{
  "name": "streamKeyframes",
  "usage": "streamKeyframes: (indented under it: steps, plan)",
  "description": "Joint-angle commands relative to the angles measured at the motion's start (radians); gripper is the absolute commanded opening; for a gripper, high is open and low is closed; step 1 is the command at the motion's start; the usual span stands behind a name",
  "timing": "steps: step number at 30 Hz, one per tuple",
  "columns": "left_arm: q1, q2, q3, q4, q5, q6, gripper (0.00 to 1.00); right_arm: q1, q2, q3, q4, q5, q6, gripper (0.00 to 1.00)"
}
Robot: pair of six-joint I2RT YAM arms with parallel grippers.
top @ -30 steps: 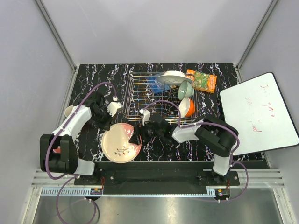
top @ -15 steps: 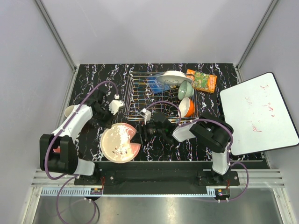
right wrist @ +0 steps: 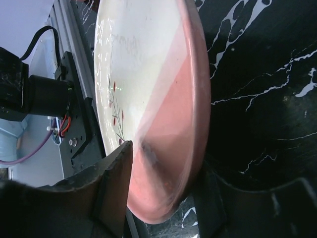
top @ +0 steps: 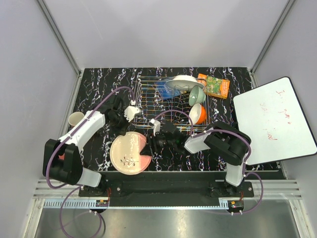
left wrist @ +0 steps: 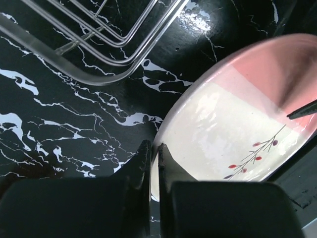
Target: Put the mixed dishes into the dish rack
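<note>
Honestly, the right gripper [right wrist: 163,163] straddles the rim of the round pink-and-cream ceramic plate [right wrist: 148,64], can't tell if it's biting; squeeze fully before lifting. The left gripper [left wrist: 153,153] is pressed together.

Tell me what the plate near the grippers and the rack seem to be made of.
Plate: probably glazed ceramic, glossy. Light glares on its smooth cream and pink face, though hard plastic could look the same. Rack: metal wire with a bright silver finish. Its thin bent rods carry sharp highlights.
</note>
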Motion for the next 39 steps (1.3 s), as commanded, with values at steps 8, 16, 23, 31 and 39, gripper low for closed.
streamKeyframes:
  steps: [8,16,23,31,39]
  plan:
    - [-0.069,-0.003,0.045,0.099,0.051,-0.086,0.00,0.045,-0.091,0.032,0.122,-0.060,-0.004,0.00]
    - [-0.065,-0.076,0.076,0.044,-0.021,-0.110,0.09,0.056,-0.197,-0.017,0.053,-0.018,-0.033,0.00]
    - [0.092,-0.121,0.271,0.008,0.008,-0.172,0.99,0.096,-0.445,0.057,-0.369,0.112,-0.275,0.00]
    - [0.190,0.063,0.490,0.040,0.027,-0.420,0.99,0.099,-0.705,0.264,-0.857,0.425,-0.603,0.00]
    - [0.155,0.233,0.522,0.137,0.017,-0.528,0.99,0.098,-0.822,0.422,-1.015,0.792,-0.945,0.00]
